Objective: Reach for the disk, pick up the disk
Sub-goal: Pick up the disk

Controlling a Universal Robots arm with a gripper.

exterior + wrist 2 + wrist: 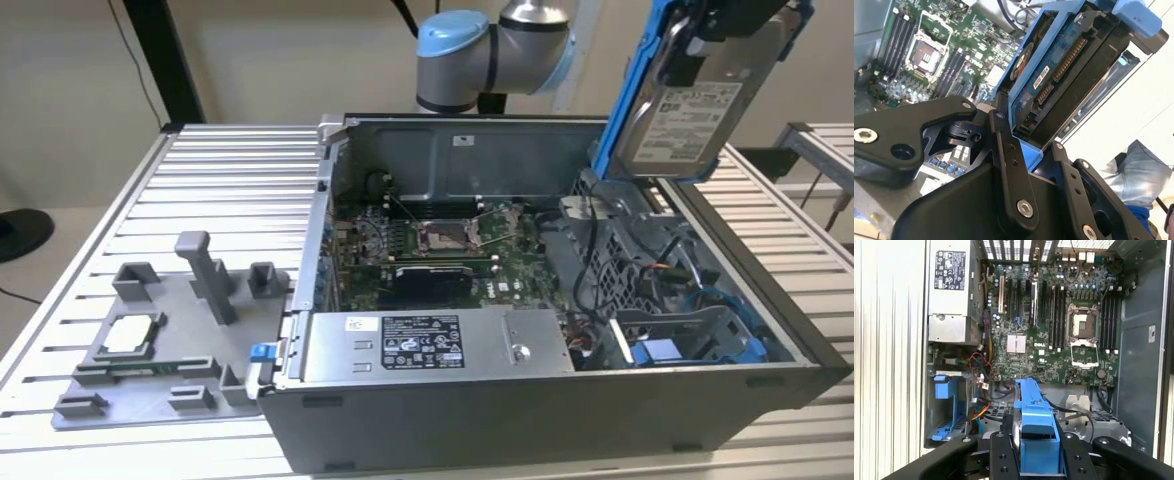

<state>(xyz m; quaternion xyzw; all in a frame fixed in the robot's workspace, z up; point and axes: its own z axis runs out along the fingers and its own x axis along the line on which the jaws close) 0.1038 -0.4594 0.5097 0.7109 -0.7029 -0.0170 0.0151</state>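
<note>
Black fingers (pixel 1004 150) sit closest to the lens in both wrist views, clenched on the disk (pixel 1064 75) by the blue bracket (pixel 1036 425) that frames it. Gripping the bracket rather than the bare metal probably gives the pads a firmer, less slippery hold and keeps pressure off the drive's circuit board, which faces the second wrist view. In the exterior view the gripper (pixel 727 25) holds the disk (pixel 687 110) tilted nearly upright, label outward, well above the open computer case (pixel 561 400) and clear of its top edge, so the pick-up looks done.

Below, the empty blue drive bay (pixel 681 345) lies in the case's corner at the exterior view's right, with loose cables (pixel 601 265) beside it. The motherboard (pixel 1054 330) and the power supply (pixel 427 345) lie farther in. Open air surrounds the lifted disk beyond the bracket and fingers. A grey fixture tray (pixel 147 360) rests on the slatted surface (pixel 227 180), right beside the case.
</note>
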